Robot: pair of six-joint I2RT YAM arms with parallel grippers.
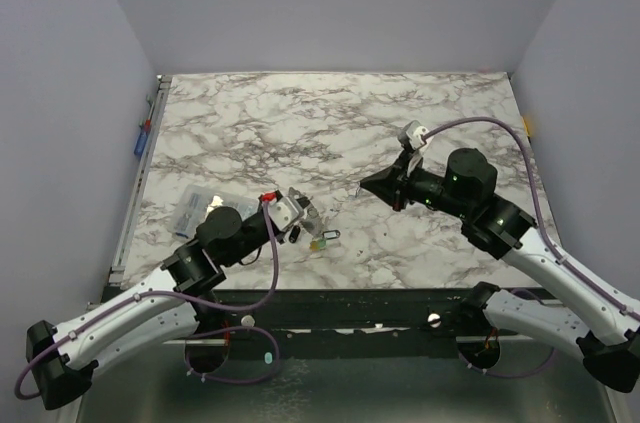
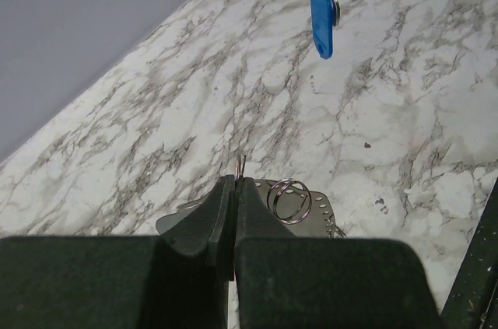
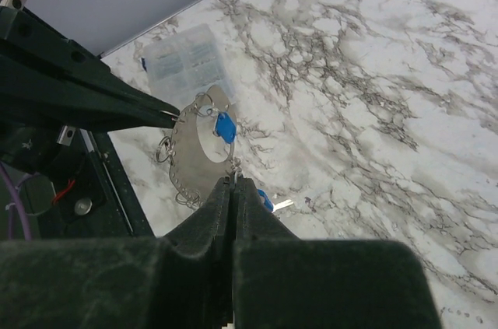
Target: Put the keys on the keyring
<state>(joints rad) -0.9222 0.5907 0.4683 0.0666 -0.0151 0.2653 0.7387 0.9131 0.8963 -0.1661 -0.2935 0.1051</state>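
The left gripper is closed on the keyring, over the middle of the table. The right gripper is closed on the blue key, facing the keyring but apart from it, so threading appears not yet done. A second blue tag shows at the keyring; whether it is attached cannot be told. The green and yellow keys hang from the keyring. The plastic box lies to the left, out of the way

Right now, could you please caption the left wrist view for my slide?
Left gripper shut on the keyring, a small split ring beside it, blue key tag dangling over marble.
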